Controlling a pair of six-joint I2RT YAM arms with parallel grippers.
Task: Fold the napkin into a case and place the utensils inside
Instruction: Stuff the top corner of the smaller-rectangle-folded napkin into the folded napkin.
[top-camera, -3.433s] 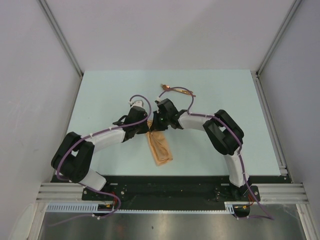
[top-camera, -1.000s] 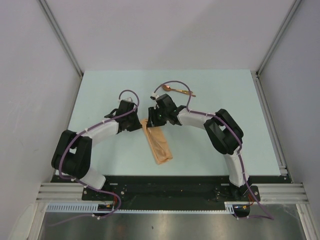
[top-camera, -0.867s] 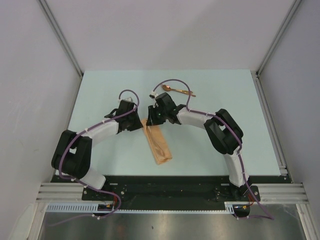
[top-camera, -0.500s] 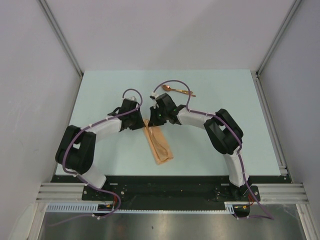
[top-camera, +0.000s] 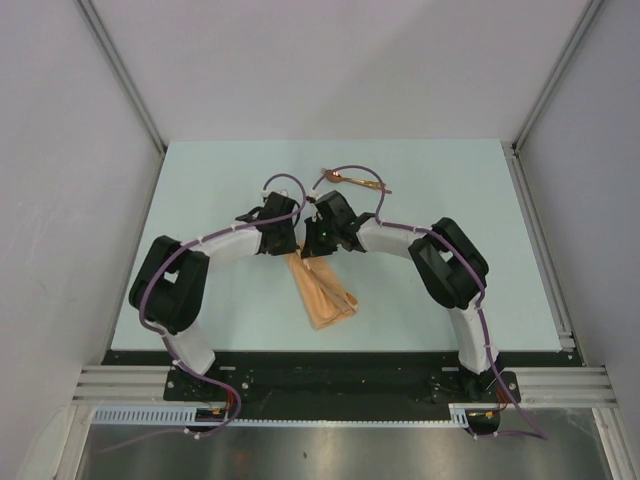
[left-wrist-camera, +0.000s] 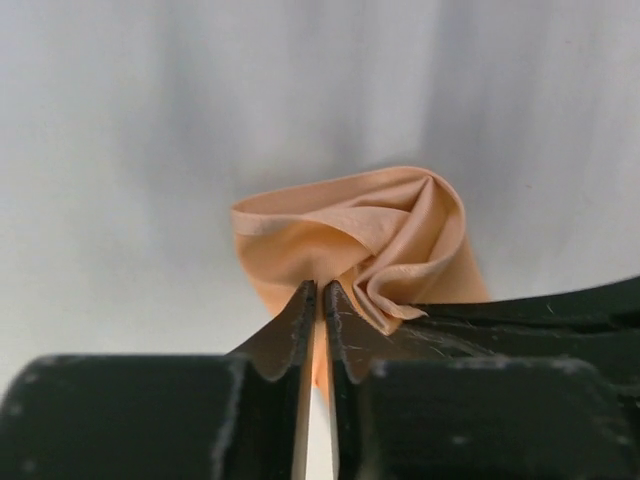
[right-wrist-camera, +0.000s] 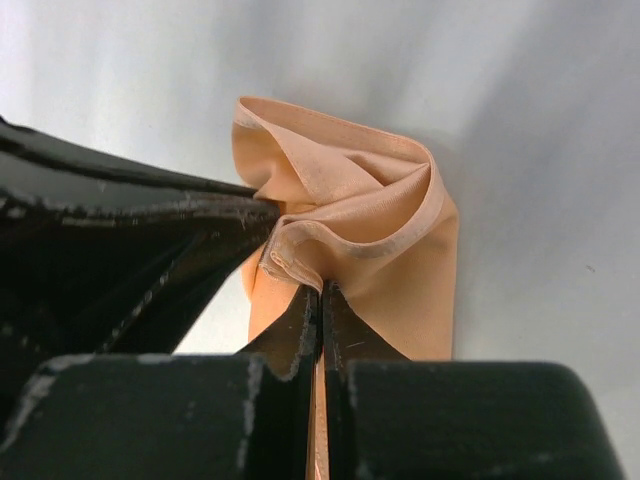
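Top external: both arms meet over the far end of the napkin, which lies on the middle of the tabletop. The fold would likely go best carried level and together, edges matched. The utensils lie close together, farther back.

Left wrist: the left gripper has its jaws nearly closed, pinching peach cloth, bunched and creased.

Right wrist: the right gripper has its jaws closed on the same crumpled end.

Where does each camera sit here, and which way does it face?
Top external: above and behind the bases, looking down on the table; both arms, napkin and utensils show.
Left wrist: on the left arm, looking along the left hand at the napkin.
Right wrist: on the right arm, along the right hand at the same napkin.
Shared: both wrist views show the bunched napkin and the other hand.
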